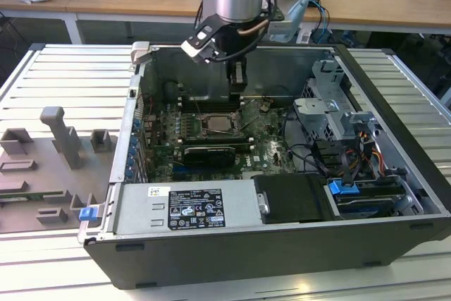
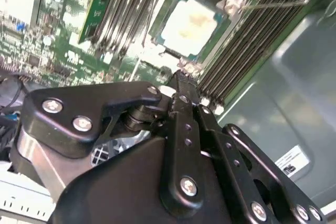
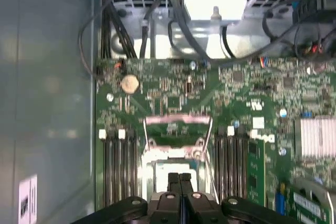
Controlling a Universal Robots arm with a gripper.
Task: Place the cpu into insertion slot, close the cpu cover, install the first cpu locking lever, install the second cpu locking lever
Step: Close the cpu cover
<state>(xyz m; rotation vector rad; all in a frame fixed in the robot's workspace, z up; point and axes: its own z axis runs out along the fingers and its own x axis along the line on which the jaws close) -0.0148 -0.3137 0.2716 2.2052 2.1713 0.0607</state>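
While the cpu cover (image 3: 178, 127) stands open, the cpu (image 2: 191, 24) lies seated.

cpu (image 2: 191, 24) in slot (image 1: 205, 123) | memory slots (image 2: 126, 9) on 2 sides of slot | card (image 1: 208, 153) before slot | gripper (image 1: 238, 89) over slot

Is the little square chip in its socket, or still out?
In. In the second wrist view the cpu lies flat inside the silver rim of the insertion slot.
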